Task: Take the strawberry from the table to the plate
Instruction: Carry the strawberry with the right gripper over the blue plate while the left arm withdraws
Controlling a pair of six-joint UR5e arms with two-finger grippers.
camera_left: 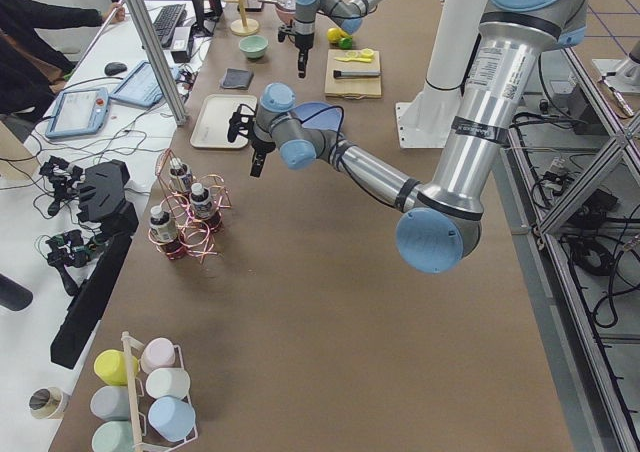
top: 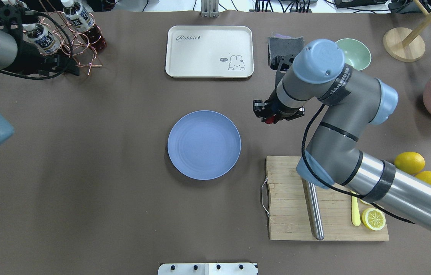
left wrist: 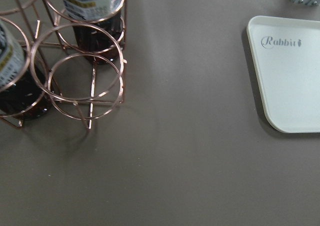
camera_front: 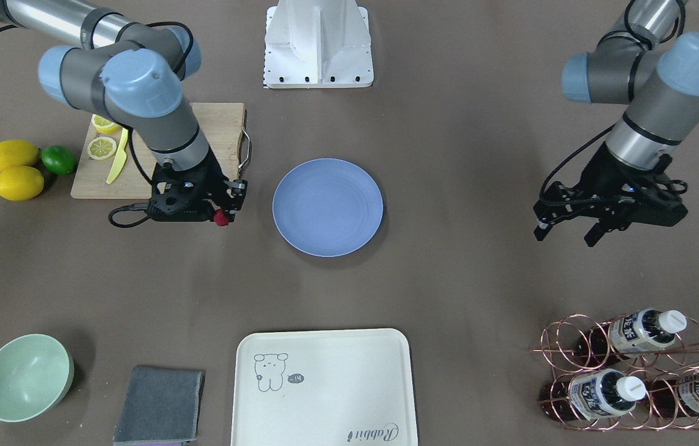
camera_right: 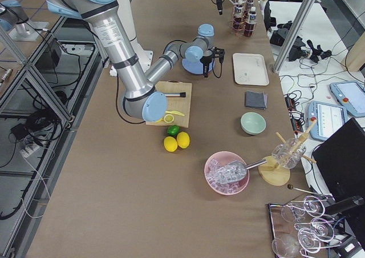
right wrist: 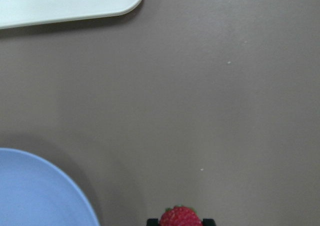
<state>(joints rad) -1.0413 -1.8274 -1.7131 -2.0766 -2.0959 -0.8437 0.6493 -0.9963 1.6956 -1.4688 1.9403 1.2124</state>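
The strawberry (camera_front: 220, 217) is small, red and bumpy, and my right gripper (camera_front: 221, 215) is shut on it above the table (camera_front: 448, 279). It hangs just beside the blue plate (camera_front: 327, 207), between the plate and the cutting board. The overhead view shows the strawberry (top: 269, 119) to the right of the plate (top: 204, 145). At the bottom edge of the right wrist view, the strawberry (right wrist: 179, 217) sits between two dark fingertips, with the plate (right wrist: 40, 191) at lower left. My left gripper (camera_front: 567, 234) hangs open and empty, far from the plate and near the bottle rack.
A wooden cutting board (camera_front: 213, 133) with lemon slices and a yellow knife lies behind my right gripper. Two lemons (camera_front: 13, 155) and a lime (camera_front: 58, 159) sit beside it. A cream tray (camera_front: 324, 387), green bowl (camera_front: 26, 378), grey cloth (camera_front: 159, 406) and copper bottle rack (camera_front: 628, 371) line the far side.
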